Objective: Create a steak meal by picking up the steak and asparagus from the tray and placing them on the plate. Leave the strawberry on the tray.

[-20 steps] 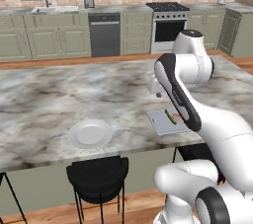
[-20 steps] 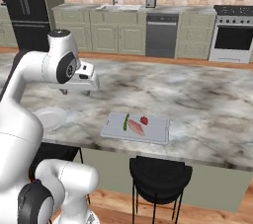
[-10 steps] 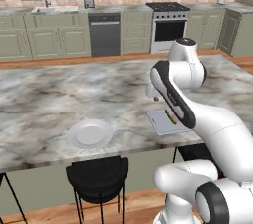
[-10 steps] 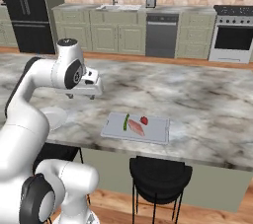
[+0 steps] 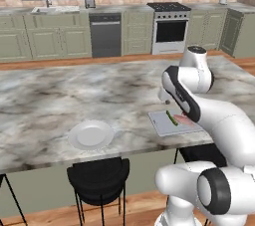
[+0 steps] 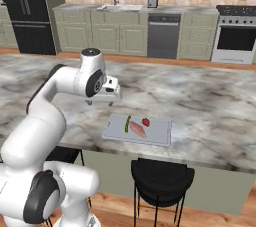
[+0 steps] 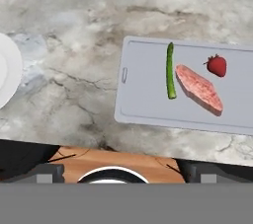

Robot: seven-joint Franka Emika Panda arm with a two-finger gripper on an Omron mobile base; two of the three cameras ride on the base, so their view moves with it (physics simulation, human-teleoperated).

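item: tray (image 7: 148, 94), light grey, on the marble counter (image 7: 74, 30) near its front edge. contents: asparagus (image 7: 171, 77) at 9 o'clock of the steak (image 7: 199, 89), just beside it; strawberry (image 7: 217, 65) at 1 o'clock of the steak. plate (image 5: 91, 135) lies well apart, at 9 o'clock of the tray. black stool (image 6: 161, 176) stands below the counter. gripper (image 6: 112, 92) hangs above the counter with jaws spread wide, holding nothing.

No legible text or labels anywhere
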